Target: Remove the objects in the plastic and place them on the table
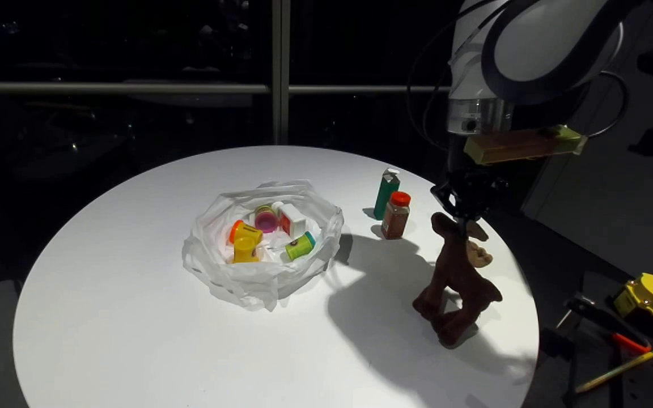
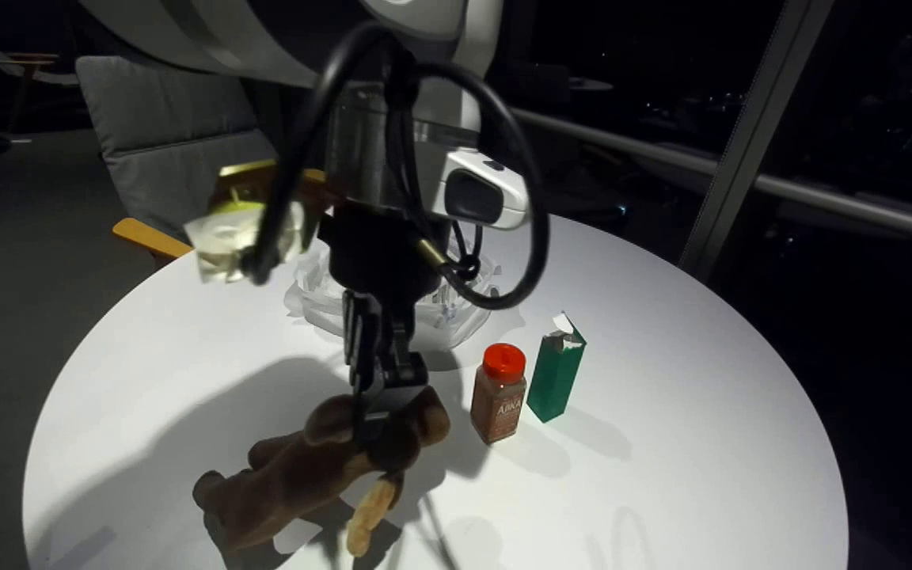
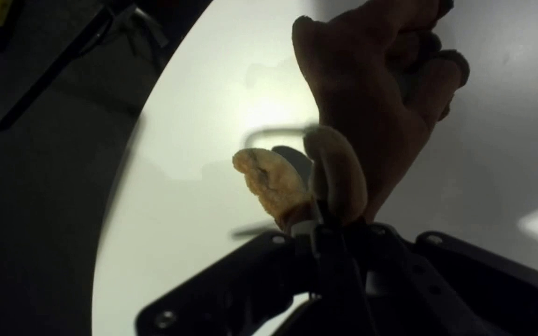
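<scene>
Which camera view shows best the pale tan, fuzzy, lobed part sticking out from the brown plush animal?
The wrist view: the pale tan, fuzzy, lobed part is largest and most detailed there. Both exterior views show it smaller, with less detail.

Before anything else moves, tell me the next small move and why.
I'd probably lower the claw slightly, so the table bears the stuffed toy before release. The claw grips the stuffed toy over the table, apart from the plastic bag; its feet look close to the surface, though I can't confirm contact.
</scene>
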Tool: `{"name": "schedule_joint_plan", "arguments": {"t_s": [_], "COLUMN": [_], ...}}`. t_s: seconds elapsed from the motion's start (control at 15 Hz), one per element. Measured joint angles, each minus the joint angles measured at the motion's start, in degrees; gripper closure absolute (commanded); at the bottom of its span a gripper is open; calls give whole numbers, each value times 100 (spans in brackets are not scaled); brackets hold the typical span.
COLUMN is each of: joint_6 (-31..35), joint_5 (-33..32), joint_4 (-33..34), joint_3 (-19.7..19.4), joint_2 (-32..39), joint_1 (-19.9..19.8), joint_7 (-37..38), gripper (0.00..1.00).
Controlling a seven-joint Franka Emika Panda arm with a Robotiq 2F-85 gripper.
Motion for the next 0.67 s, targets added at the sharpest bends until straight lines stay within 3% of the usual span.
{"name": "schedule_joint_plan", "arguments": {"t_s": [0.47,0.53,0.6,0.67], "joint_6": [163,163,163,161], "joint_5": [-1237,-1366,-1451,-1488], "joint_4": [926,1030,1123,1203], "joint_3": [-431,-506,-574,-620], "joint_2": [948,1036,1119,1186], "joint_1": [306,364,411,439], "joint_7": [809,947,1054,1121], "gripper": [98,90,68,65]}}
